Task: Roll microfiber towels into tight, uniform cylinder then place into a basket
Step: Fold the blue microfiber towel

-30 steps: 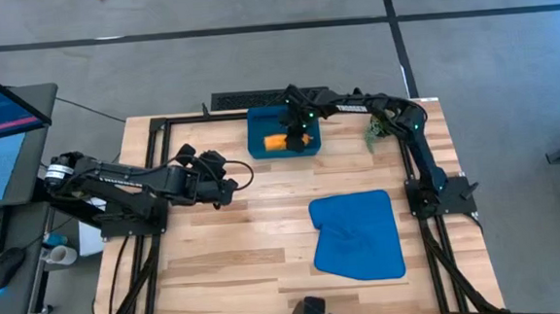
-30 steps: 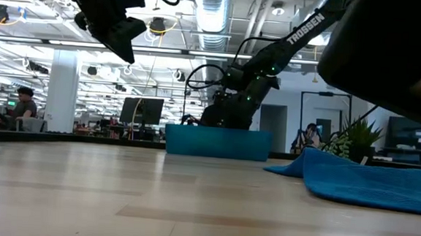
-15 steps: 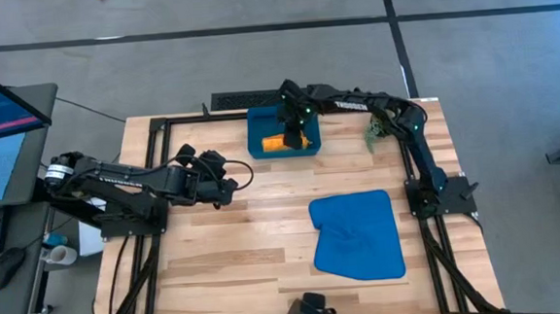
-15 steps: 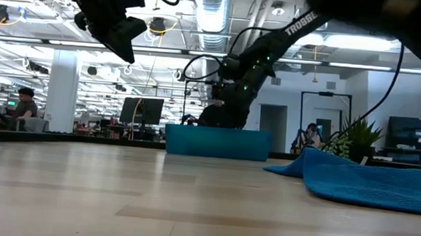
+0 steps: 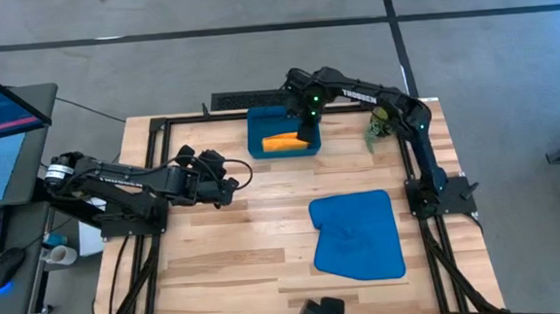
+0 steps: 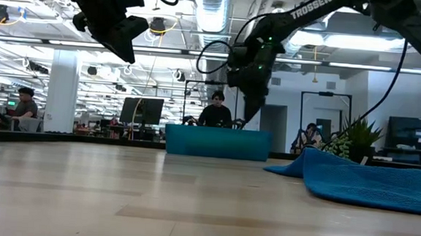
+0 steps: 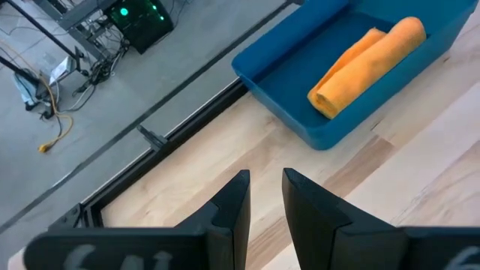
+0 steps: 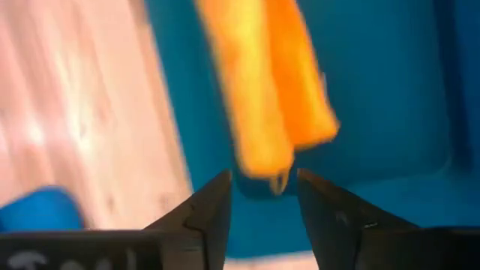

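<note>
the right gripper (image 5: 305,134) hangs over the right end of the shallow dark-blue plastic basket (image 5: 258,150) at the far edge of the table, its two dark fingers (image 8: 202,214) spread apart with nothing between them. just beyond its tips lies the rolled orange-yellow microfiber towel (image 5: 281,142), resting loose inside the basket, lengthwise along the floor. the left gripper (image 5: 233,183) waits above the wooden table (image 5: 227,248) on the left side, well apart from the basket, its fingers (image 7: 231,210) held a narrow gap apart and empty. the bright blue cloth towel (image 5: 357,234) lies spread and a bit rumpled on the near right part of the table. a small green plant (image 5: 377,130) stands well off to the basket's right.
</note>
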Motion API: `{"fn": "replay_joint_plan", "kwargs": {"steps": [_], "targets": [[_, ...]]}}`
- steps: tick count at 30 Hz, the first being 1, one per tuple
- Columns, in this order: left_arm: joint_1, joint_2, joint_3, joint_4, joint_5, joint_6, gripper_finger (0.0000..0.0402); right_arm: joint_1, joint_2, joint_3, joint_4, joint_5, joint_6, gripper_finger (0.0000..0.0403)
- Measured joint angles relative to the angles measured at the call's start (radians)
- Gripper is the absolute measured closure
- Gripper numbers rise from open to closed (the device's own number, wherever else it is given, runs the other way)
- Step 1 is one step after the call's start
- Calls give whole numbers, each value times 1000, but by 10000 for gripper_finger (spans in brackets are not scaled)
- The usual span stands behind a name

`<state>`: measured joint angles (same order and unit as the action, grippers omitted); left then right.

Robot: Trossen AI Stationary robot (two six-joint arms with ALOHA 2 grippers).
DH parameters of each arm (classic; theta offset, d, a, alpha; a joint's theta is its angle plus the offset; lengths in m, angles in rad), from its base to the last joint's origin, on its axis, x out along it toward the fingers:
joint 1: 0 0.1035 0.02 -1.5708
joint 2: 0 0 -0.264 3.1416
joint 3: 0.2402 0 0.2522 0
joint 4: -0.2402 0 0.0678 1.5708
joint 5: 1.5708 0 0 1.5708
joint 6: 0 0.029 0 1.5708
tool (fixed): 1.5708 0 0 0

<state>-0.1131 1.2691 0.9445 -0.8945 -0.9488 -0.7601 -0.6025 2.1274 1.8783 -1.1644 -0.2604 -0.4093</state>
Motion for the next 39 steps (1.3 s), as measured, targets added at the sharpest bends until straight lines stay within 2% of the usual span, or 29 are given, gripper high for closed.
{"fn": "replay_joint_plan", "kwargs": {"steps": [5,10,19,24,27,32,35,39], "targets": [[1,28,2,76,-5,85,329,6,-82,-65,-12,-2,-1,248],[1,62,1,166,-2,233,329,16,-214,-206,47,-3,22,263],[2,111,0,431,8,515,329,60,-519,-527,269,0,138,277],[9,106,0,604,75,640,329,97,-654,-650,366,4,190,275],[31,105,1,678,207,680,329,124,-722,-727,420,5,221,276],[92,122,1,748,546,670,329,178,-807,-857,504,8,297,278],[114,156,0,811,617,671,329,216,-848,-929,546,15,360,278],[131,235,0,915,669,681,329,286,-881,-1014,614,101,479,278]]}}
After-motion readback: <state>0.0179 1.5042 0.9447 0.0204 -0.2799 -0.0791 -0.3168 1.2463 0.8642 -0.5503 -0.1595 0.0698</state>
